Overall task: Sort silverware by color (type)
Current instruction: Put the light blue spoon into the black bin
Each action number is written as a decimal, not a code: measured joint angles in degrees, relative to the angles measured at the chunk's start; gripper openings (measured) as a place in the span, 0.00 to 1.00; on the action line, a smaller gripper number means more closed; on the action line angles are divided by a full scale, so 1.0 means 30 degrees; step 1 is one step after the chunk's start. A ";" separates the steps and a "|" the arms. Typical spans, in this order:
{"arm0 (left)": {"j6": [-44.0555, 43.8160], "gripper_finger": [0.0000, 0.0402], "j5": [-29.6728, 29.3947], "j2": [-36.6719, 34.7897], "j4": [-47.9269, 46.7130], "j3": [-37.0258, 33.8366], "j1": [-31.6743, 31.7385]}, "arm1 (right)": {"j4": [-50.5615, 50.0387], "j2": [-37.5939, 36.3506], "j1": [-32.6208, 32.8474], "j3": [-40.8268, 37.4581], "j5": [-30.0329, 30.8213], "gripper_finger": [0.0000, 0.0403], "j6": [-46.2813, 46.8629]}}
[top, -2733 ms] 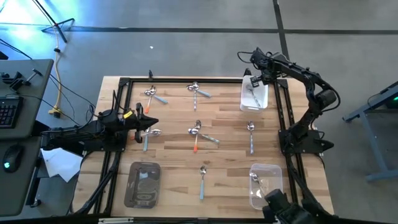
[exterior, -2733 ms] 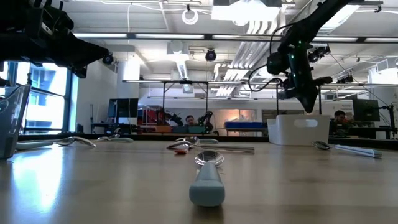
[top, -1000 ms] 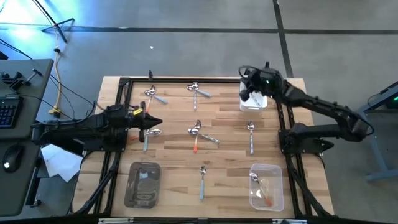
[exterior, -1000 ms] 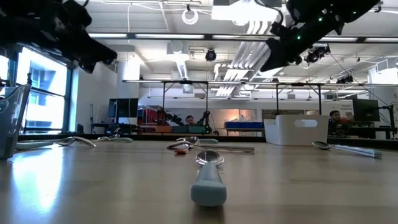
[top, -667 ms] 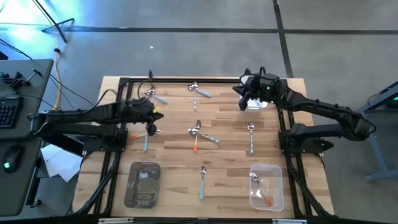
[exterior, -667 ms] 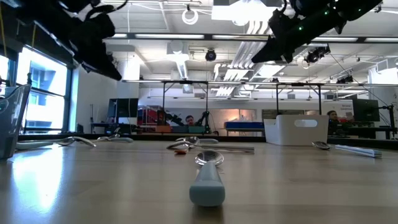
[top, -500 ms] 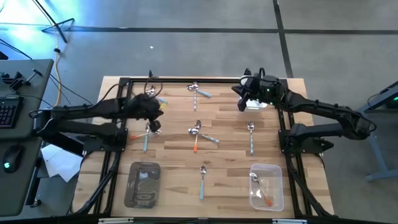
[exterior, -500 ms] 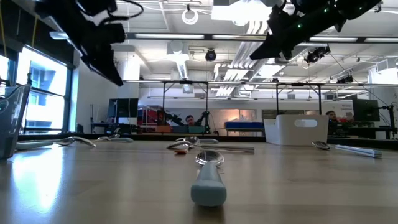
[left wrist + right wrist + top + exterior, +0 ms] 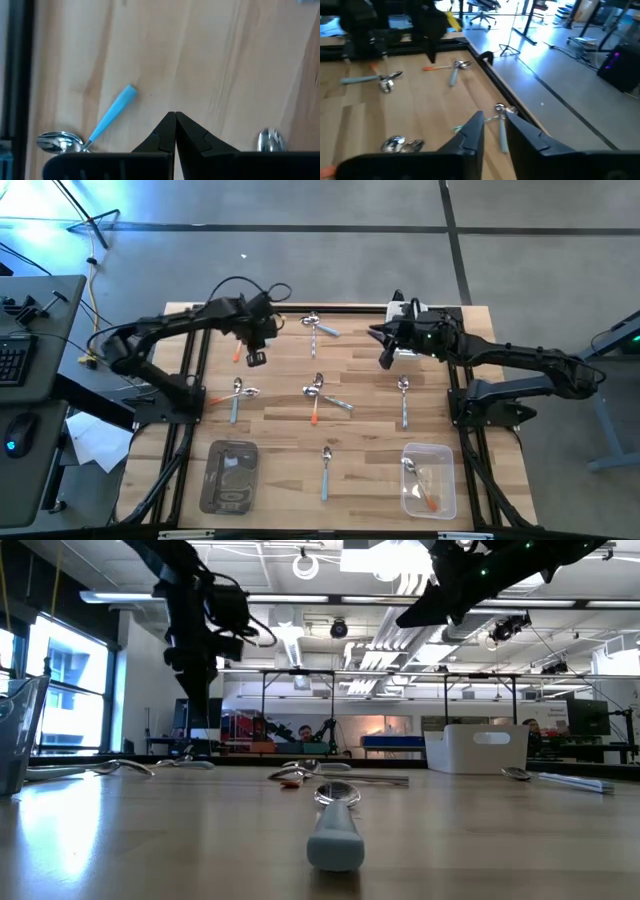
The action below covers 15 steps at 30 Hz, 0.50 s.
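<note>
Since a second ago the left arm has swung toward the back of the wooden tabletop (image 9: 360, 470), while the right has barely moved. Left pincer (image 9: 255, 358) hangs above the far-left spoons, fingers pressed shut, empty. Right pincer (image 9: 384, 360) hovers beside the white tub (image 9: 412, 350), jaws slightly parted, holding nothing. Spoons (image 9: 318, 395) lie scattered across the tabletop; some sit in tubs. No readable writing.

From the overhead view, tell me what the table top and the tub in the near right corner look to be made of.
Table top: looks like pale wood planks, matte, with visible grain and seams. Tub: seems clear plastic, glossy; the spoons inside show through its walls.
</note>
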 joint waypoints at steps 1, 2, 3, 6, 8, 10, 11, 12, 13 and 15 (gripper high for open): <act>0.0237 0.00 -0.0001 0.0441 -0.0316 0.0223 -0.0007 | -0.0077 0.0000 0.0182 0.0003 0.0001 0.19 -0.0030; 0.0534 0.00 -0.0006 0.0856 -0.0501 0.0382 -0.0052 | -0.0135 0.0001 0.0374 0.0003 0.0001 0.21 -0.0041; 0.0888 0.01 -0.0022 0.1202 -0.0527 0.0482 -0.0131 | -0.0140 0.0007 0.0548 0.0003 0.0004 0.23 -0.0069; 0.2125 0.06 -0.0485 0.2135 -0.0463 0.0572 -0.0442 | -0.0073 0.0007 0.1026 0.0003 0.0007 0.27 -0.0671; 0.2713 0.11 -0.1236 0.2682 -0.0090 0.0572 -0.0613 | -0.0046 0.0007 0.1257 0.0011 0.0002 0.29 -0.0829; 0.3483 0.17 -0.2310 0.3088 0.0069 0.0580 -0.0791 | -0.0059 0.0007 0.1436 0.0011 0.0000 0.29 -0.0834; 0.3873 0.20 -0.2931 0.3285 0.0183 0.0580 -0.0846 | -0.0051 0.0007 0.1495 0.0011 0.0000 0.30 -0.0860; 0.4259 0.24 -0.3434 0.3463 0.0367 0.0580 -0.0899 | -0.0036 0.0007 0.1541 0.0011 -0.0005 0.30 -0.0932; 0.4595 0.27 -0.3793 0.3618 0.0485 0.0580 -0.0919 | -0.0020 0.0007 0.1582 0.0011 0.0000 0.30 -0.0970; 0.5114 0.33 -0.4055 0.3870 0.0524 0.0587 -0.0919 | 0.0027 0.0007 0.1595 0.0011 0.0000 0.30 -0.0976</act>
